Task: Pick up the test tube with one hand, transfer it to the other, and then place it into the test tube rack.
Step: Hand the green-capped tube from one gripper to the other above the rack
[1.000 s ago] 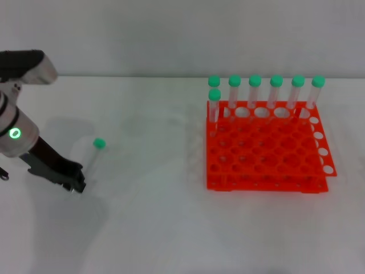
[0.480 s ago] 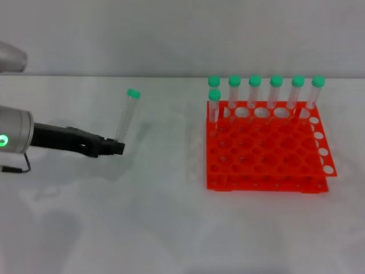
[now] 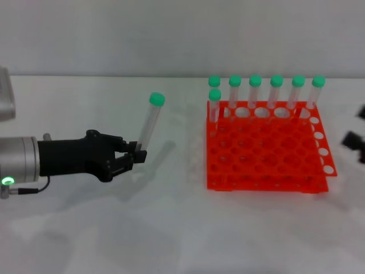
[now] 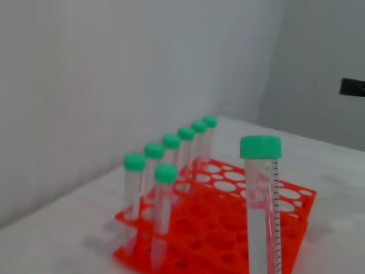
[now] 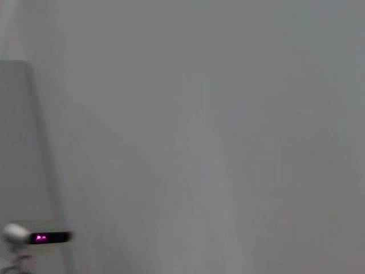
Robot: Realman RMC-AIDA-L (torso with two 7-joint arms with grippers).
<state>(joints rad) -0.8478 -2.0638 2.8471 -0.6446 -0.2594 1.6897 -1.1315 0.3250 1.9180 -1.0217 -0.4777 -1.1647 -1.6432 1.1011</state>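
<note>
My left gripper (image 3: 137, 155) is shut on the lower end of a clear test tube (image 3: 149, 124) with a green cap. It holds the tube nearly upright above the table, left of the orange-red rack (image 3: 268, 149). The held tube (image 4: 261, 211) also shows close in the left wrist view, with the rack (image 4: 228, 228) behind it. Several like tubes (image 3: 255, 94) stand in the rack's back rows. My right gripper (image 3: 355, 140) shows only as blurred dark shapes at the right edge, right of the rack.
The white table (image 3: 171, 228) stretches in front of and between the arm and the rack. A pale wall (image 5: 199, 137) fills the right wrist view.
My left gripper lifted the tube from the table and carried it right, toward the rack, turning it upright. My right gripper has come into view at the right edge.
</note>
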